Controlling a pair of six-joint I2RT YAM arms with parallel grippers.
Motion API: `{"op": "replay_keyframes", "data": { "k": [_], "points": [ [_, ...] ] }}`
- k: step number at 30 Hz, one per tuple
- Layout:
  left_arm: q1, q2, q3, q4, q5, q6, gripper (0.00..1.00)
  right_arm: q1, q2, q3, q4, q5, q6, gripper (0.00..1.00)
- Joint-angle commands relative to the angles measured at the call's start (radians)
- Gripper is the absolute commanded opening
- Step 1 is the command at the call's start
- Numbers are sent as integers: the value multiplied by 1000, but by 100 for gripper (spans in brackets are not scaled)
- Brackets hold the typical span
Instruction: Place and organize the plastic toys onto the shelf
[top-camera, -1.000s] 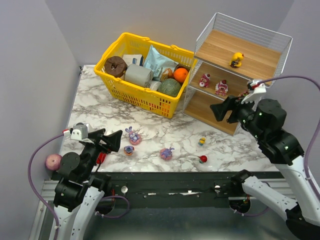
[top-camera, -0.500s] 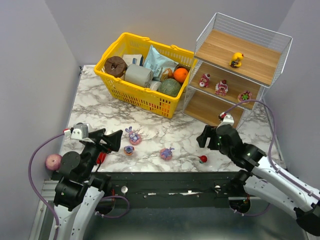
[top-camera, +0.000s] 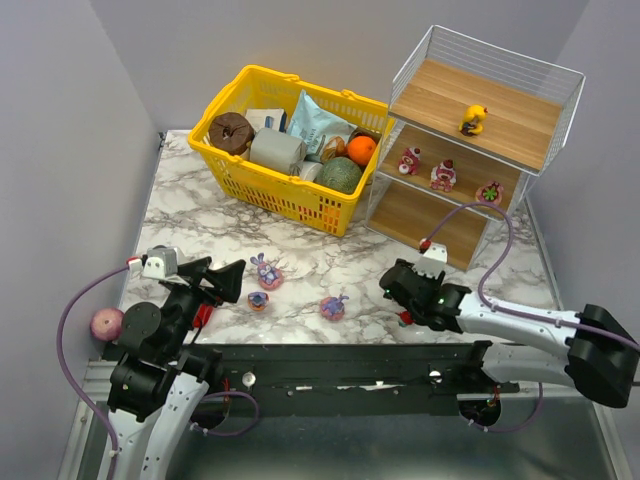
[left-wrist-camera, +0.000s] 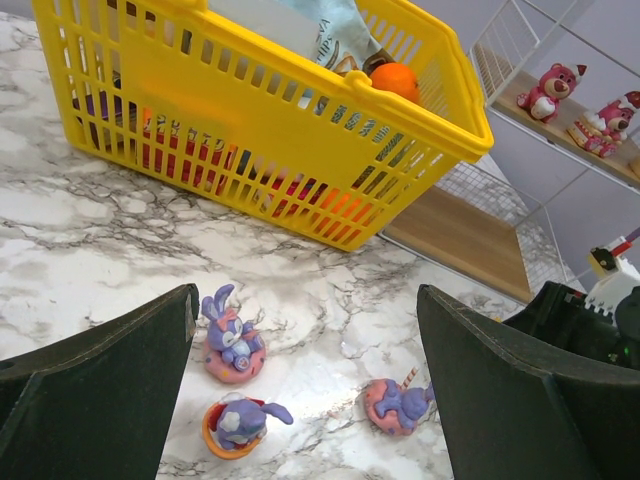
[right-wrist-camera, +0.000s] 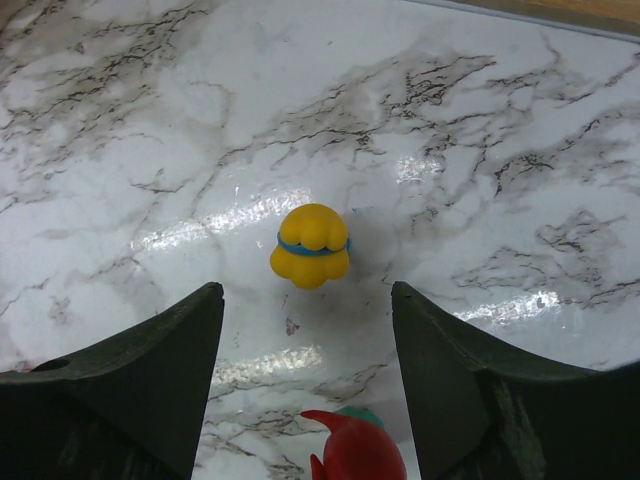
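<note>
From above: right gripper (top-camera: 400, 290) low over the marble table (top-camera: 200, 215), near the shelf (top-camera: 430, 215) holding four toys (top-camera: 443, 174).

Left wrist: left gripper (left-wrist-camera: 305, 298) wide open, empty; three purple bunnies (left-wrist-camera: 232, 340) lie ahead.

Right wrist: jaws apart, short of a yellow duck (right-wrist-camera: 311, 246), not touching.

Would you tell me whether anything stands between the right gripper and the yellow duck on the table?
The yellow duck lies straight ahead of the right gripper, whose jaws are open. Only the small red toy sits nearer, on the table beneath the jaws, and might get caught.
</note>
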Motion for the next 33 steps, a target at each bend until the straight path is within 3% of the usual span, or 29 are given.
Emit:
{"op": "replay_keyframes", "data": {
  "k": [1, 11, 33],
  "points": [
    [-3, 12, -2, -1, 8, 5, 99, 34, 101, 10, 55, 148, 150, 74],
    [-3, 12, -3, -1, 12, 10, 99, 44, 269, 50, 49, 211, 253, 68],
    [-3, -7, -2, -2, 6, 10, 99, 35, 401, 95, 112, 292, 210, 51]
  ]
}}
